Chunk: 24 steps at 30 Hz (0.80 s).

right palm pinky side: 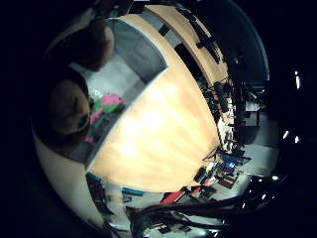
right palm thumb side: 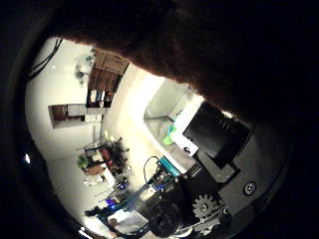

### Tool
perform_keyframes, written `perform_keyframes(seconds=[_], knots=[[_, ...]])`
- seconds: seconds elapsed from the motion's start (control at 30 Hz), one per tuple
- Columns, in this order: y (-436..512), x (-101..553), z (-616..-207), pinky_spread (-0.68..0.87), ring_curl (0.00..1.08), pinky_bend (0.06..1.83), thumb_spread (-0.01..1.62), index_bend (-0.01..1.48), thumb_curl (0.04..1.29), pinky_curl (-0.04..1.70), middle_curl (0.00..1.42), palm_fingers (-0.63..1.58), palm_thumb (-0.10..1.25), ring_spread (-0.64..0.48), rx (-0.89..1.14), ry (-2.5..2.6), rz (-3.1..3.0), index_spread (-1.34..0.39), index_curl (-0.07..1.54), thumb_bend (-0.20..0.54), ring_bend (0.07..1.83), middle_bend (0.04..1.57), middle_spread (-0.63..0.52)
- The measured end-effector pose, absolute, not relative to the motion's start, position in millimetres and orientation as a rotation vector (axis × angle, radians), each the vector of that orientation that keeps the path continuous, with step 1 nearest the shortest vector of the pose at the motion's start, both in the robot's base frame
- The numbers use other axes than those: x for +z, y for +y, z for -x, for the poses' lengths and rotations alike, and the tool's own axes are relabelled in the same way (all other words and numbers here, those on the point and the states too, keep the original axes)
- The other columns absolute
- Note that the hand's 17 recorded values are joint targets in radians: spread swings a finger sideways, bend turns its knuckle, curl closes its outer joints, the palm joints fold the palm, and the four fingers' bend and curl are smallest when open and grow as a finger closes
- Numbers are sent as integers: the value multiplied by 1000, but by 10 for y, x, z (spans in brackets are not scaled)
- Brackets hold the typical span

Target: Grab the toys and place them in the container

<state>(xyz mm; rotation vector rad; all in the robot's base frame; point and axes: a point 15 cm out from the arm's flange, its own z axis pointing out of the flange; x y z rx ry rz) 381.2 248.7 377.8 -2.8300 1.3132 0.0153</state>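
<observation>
A brown plush toy [right palm thumb side: 189, 50] fills much of the right thumb side palm view, pressed close against the palm. The right little finger side palm view shows its brown fur [right palm pinky side: 69, 104] too, high above a wooden table [right palm pinky side: 168, 124]. Black and geared parts of my hand [right palm thumb side: 214, 139] curl in beside the toy. A grey container [right palm pinky side: 134, 55] stands on the table below, and pink and green toys [right palm pinky side: 104, 104] lie at its edge. The thumb side view shows the grey container [right palm thumb side: 169, 100] with a green toy [right palm thumb side: 171, 134] inside it.
Dark desks with equipment [right palm pinky side: 223, 99] line the far side of the table. Shelves [right palm thumb side: 100, 85] and cluttered gear [right palm thumb side: 105, 159] stand in the room beyond. A red and black stand [right palm pinky side: 178, 198] lies past the table's end.
</observation>
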Motion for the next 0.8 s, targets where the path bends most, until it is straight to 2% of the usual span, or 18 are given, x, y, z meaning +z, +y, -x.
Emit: perform_keyframes(seconds=[0.03,0.07,0.1,0.17,0.3,0.4,0.6,0.8], knots=[[2449,3775,-3808,-524,445,1169,924,248,283,517,524,781,625,-327,13,1319,2839,-623,676,-107,1071,700,-410],[2413,3768,-3799,-480,434,1114,910,257,266,517,506,489,514,-310,16,1320,2851,-607,685,-125,996,628,-377],[2389,3763,-3790,-371,438,1011,898,321,258,536,507,257,438,-258,17,1319,2862,-592,709,-113,921,610,-330],[2369,3755,-3767,-121,360,896,855,277,246,472,472,74,298,-155,28,1320,2872,-565,647,-100,763,564,-237],[2362,3707,-3798,149,275,812,809,206,253,377,423,28,197,-31,40,1313,2886,-521,554,-63,629,484,-127],[2367,3713,-3808,284,250,777,789,179,265,339,397,50,167,23,41,1307,2887,-491,504,-48,576,443,-82],[2383,3721,-3802,398,237,724,776,172,285,301,373,95,154,54,50,1286,2889,-463,445,-39,523,402,-57],[2379,3711,-3807,441,235,685,780,167,299,276,360,135,152,52,54,1270,2894,-450,399,-37,497,376,-56]])
